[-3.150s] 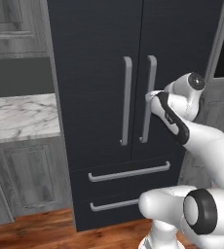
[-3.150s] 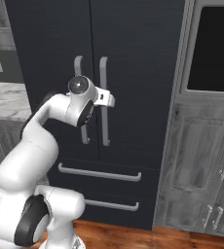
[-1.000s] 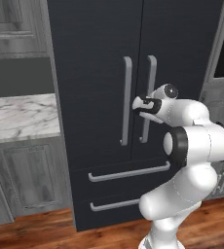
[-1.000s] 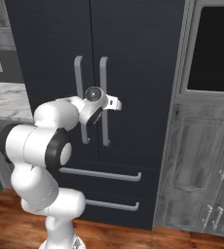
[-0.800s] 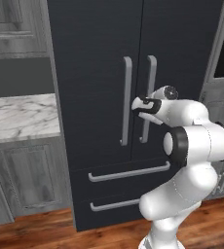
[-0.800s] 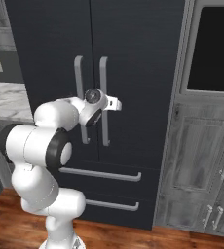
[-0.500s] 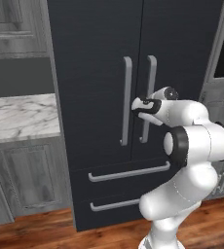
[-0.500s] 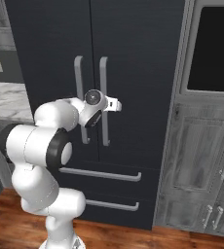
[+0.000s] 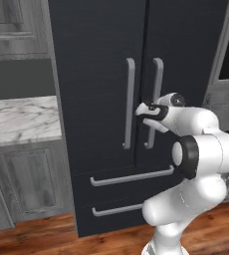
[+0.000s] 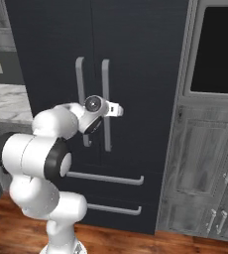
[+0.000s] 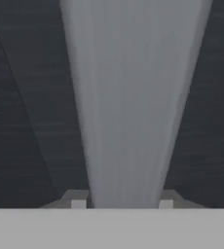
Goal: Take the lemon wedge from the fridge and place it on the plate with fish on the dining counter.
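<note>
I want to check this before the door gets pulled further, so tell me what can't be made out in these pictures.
- Fridge interior, lemon wedge included: hidden behind both doors, both base views.
- Fingers on the right door handle: left base view, the hand covers the contact; hand view shows only their tips either side of the handle.
- Fridge top: cut off by the upper edge, both base views.
- Hand view: handle blurred, its ends out of frame.

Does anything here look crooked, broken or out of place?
Nothing stands out. The fridge has its left door shut and its right door slightly ajar, its bar handles straight and its two lower drawers pushed in. The claw is closed around the right door's handle, which is what you'd expect when pulling the door open.
</note>
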{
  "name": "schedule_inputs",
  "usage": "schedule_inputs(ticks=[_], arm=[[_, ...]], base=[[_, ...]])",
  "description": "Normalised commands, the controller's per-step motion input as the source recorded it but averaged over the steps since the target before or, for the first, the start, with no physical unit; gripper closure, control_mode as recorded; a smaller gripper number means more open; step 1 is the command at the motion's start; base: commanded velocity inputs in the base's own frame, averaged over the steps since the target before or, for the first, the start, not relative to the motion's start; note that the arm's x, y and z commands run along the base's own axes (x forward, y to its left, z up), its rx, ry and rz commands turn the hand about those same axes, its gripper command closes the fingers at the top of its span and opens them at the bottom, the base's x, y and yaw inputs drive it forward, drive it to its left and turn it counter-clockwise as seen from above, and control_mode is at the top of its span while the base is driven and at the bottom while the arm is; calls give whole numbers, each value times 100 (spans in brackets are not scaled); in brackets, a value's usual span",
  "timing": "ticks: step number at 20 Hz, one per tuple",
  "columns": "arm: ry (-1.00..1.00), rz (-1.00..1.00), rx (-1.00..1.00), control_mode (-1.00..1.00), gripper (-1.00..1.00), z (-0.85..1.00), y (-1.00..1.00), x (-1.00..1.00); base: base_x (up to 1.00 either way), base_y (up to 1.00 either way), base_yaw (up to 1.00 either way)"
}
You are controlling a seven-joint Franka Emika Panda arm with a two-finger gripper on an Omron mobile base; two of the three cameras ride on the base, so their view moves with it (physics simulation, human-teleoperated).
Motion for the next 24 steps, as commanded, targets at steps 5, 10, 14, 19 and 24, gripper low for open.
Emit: schedule_inputs(ticks=[5,10,14,19,24], arm=[[-22,-9,0,-100,100,22,-22,-91],[-18,-16,0,-100,100,21,-41,-100],[-11,-26,1,-100,100,56,-39,-99],[5,-35,4,-100,-100,100,0,-79],[22,-30,14,-100,-100,100,0,-65]], base=[[0,0,0],[0,0,0],[0,0,0],[0,0,0],[0,0,0]])
